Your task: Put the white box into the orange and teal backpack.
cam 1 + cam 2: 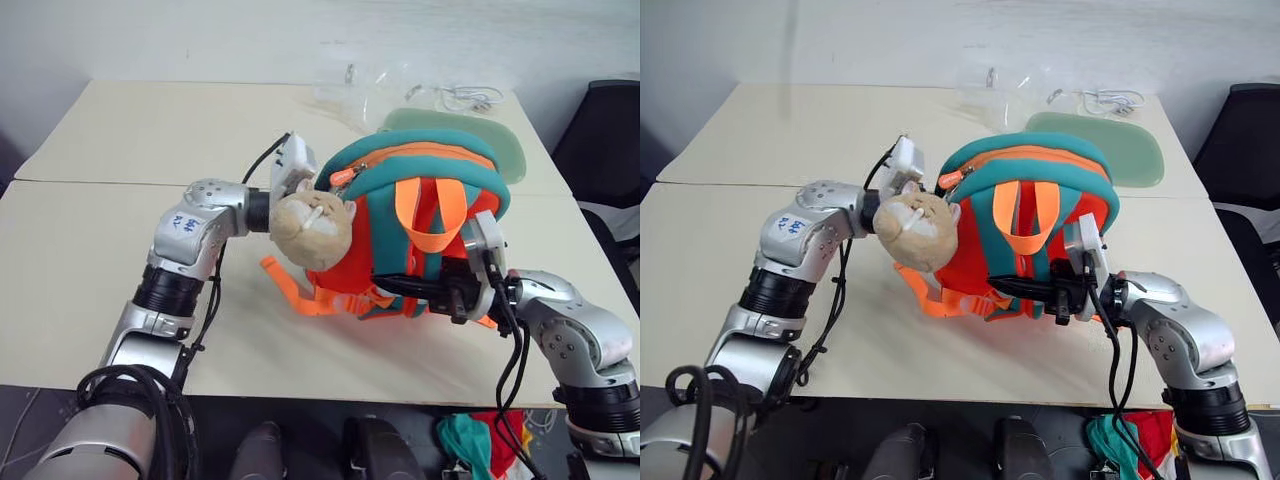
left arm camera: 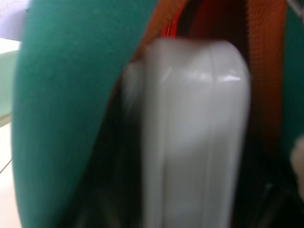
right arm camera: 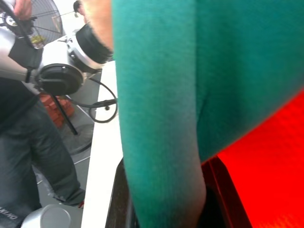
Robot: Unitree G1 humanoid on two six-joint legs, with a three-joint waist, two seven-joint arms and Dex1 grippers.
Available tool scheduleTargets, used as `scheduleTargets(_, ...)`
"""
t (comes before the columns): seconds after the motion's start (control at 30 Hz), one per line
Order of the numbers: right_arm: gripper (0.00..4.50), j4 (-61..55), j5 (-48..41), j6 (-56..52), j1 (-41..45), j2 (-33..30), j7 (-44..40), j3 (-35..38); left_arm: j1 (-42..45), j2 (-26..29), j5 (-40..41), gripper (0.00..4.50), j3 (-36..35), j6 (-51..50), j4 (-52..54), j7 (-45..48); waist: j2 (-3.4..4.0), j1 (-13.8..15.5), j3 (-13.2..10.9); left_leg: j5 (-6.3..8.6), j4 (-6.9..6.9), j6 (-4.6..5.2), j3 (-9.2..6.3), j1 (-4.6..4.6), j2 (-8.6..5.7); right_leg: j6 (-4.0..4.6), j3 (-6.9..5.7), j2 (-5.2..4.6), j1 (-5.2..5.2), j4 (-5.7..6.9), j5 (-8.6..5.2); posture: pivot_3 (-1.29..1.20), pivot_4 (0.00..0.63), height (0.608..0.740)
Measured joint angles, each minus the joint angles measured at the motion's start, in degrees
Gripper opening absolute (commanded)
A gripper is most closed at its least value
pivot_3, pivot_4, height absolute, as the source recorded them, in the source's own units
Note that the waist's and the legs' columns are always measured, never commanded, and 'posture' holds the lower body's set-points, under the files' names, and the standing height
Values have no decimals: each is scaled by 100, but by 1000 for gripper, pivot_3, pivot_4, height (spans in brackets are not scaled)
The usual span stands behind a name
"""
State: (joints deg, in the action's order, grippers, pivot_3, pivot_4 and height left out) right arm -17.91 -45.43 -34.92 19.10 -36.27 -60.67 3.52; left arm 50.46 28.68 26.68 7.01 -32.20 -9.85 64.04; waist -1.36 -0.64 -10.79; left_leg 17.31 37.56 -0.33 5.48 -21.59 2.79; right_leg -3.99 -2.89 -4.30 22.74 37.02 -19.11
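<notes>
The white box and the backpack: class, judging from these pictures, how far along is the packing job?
Mostly done: the white box sits inside the backpack, between its teal edge and orange lining. In hand: the right gripper is shut on the backpack's lower edge, steadying it, while the left gripper is at the opening behind the plush toy. Left: pulling the left arm out; the opening looks unzipped.

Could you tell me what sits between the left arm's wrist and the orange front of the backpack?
The tan plush toy hangs there against the orange and teal backpack, covering the left claw, as both eye views show.
</notes>
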Motion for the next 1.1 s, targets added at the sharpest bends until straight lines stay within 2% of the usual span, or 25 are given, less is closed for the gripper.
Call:
scheduleTargets(0.07,17,1,19,23,-8,2,22,11,-113,355,28,4361,-237,147,-9,296,0,-20,0,-1,0,-2,-1,0,0,1,-2,0,0,0,0,0,150,740)
scheduleTargets(0.1,17,1,24,66,-20,5,29,24,-202,648,38,4493,-385,350,-36,580,0,-36,0,-1,0,-2,-1,0,0,1,-2,0,0,-1,-1,0,150,740)
scheduleTargets(0.17,17,9,33,120,-39,10,34,46,-268,1092,67,4500,-623,559,-229,1066,0,-35,0,-1,0,-1,-1,0,-2,2,-4,-2,0,-3,-1,0,150,740)
scheduleTargets(0.33,17,67,112,142,-5,39,35,57,-523,1785,291,4500,-889,411,-251,1931,0,-15,0,4,0,7,0,-2,-6,2,-4,-10,-2,-6,-1,0,150,740)
scheduleTargets(0.43,17,223,156,144,112,101,35,44,-642,1529,616,4500,-1052,188,53,1874,-1,64,0,7,15,13,-9,-11,-6,1,-8,-13,-4,-5,-1,0,150,740)
scheduleTargets(0.57,17,274,220,142,262,195,40,-28,-641,824,1115,4500,-1219,-147,705,1263,-1,53,0,11,26,20,-13,-23,-6,-8,-10,-15,-4,-3,5,0,150,740)
scheduleTargets(0.67,17,308,240,130,286,229,42,-82,-649,464,1149,3934,-1213,-153,939,848,0,28,0,11,26,19,-9,-23,-6,-9,-8,-12,-1,-2,5,0,150,740)
scheduleTargets(0.77,17,316,249,130,289,230,53,-82,-717,306,1149,3031,-1221,-103,948,644,0,23,0,9,27,16,-9,-22,-4,-9,-9,-9,0,-2,5,0,150,740)
scheduleTargets(0.93,17,315,256,130,289,258,151,-81,-929,514,1033,1725,-1314,103,807,482,0,30,0,9,29,16,-10,-22,-5,-9,-9,-10,0,-3,5,0,150,740)
scheduleTargets(1.0,17,315,256,136,269,295,226,-68,-1045,652,724,1382,-1322,341,440,309,0,29,0,9,29,16,-9,-19,-5,-9,-9,-10,0,-2,5,0,150,740)
scheduleTargets(1.1,17,299,256,200,245,332,301,-56,-1187,589,325,1145,-1307,728,-125,-55,0,42,0,11,30,18,-10,-20,-6,-9,-10,-12,0,-3,5,0,150,740)
